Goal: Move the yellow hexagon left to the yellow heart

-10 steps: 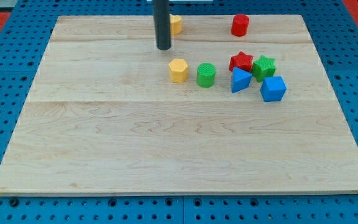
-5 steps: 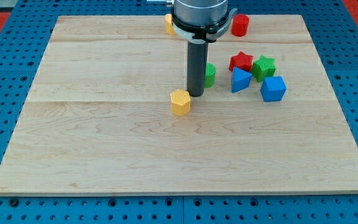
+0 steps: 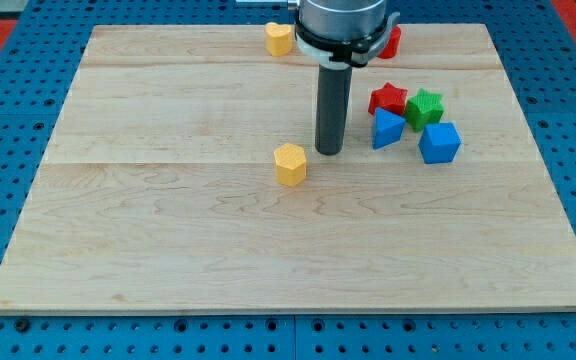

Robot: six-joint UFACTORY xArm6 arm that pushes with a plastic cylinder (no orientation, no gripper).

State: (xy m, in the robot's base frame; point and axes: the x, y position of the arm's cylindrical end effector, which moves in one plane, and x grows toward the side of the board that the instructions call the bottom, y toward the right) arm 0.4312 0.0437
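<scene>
Just right of faceted yellow hexagon (image 3: 290,164), my tip (image 3: 329,152) (dark)

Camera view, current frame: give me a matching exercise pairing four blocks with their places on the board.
1. yellow hexagon block
2. yellow heart block
3. blue cube block
4. red star block

A. top edge, left of the rod
B. rightmost in the cluster
C. just below-left of my tip
D. beside the green star block, on its left

Pairs: 1-C, 2-A, 3-B, 4-D

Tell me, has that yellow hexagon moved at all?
Yes. The yellow hexagon slid toward the view's bottom, away from the yellow heart and across the board's seam.
</scene>
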